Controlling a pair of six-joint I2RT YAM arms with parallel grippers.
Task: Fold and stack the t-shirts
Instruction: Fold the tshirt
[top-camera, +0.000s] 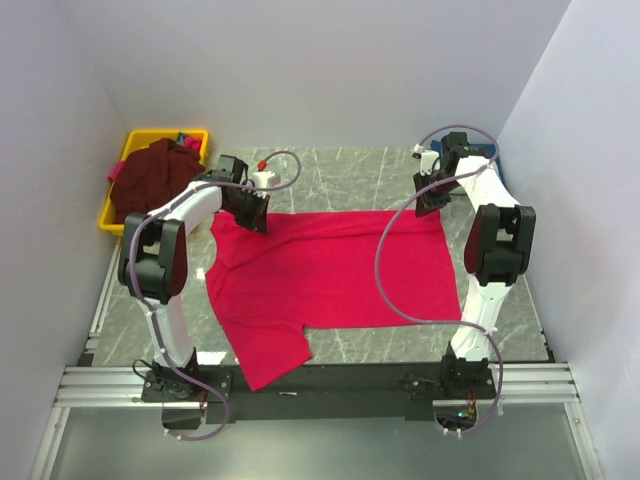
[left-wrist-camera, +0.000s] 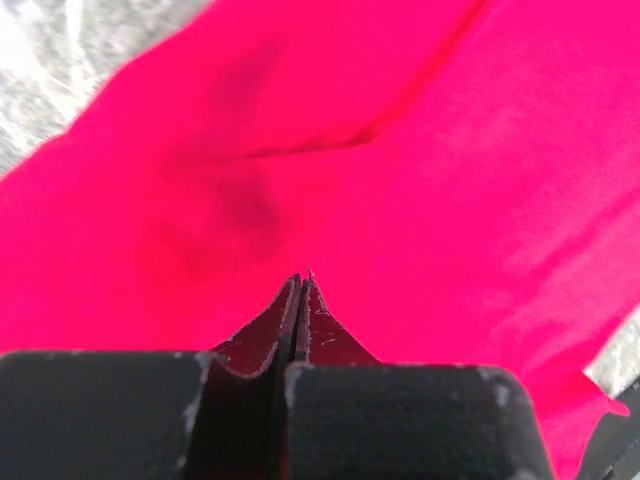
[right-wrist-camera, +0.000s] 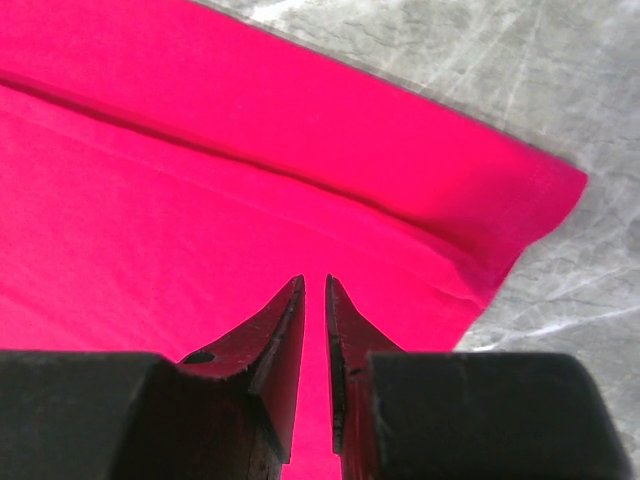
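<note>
The crimson-red t-shirt (top-camera: 330, 270) lies spread flat on the marble table (top-camera: 340, 170), with one sleeve hanging over the near edge. My left gripper (top-camera: 252, 215) is low over its far-left corner. In the left wrist view the jaws (left-wrist-camera: 302, 276) are pressed together just above the red cloth (left-wrist-camera: 450, 180), with no cloth seen between them. My right gripper (top-camera: 432, 200) is over the far-right corner. Its jaws (right-wrist-camera: 315, 280) stand a narrow gap apart above the shirt (right-wrist-camera: 150, 200), near a folded-over band at the hem. The dark maroon t-shirt (top-camera: 150, 175) is heaped in the bin. The navy one is not clearly visible.
A yellow bin (top-camera: 135, 140) stands at the far left, off the table's corner, with a bit of blue showing at its far rim. White walls close in on the left, back and right. Bare marble (left-wrist-camera: 50, 60) shows beyond the shirt (right-wrist-camera: 520, 90) and by the left gripper.
</note>
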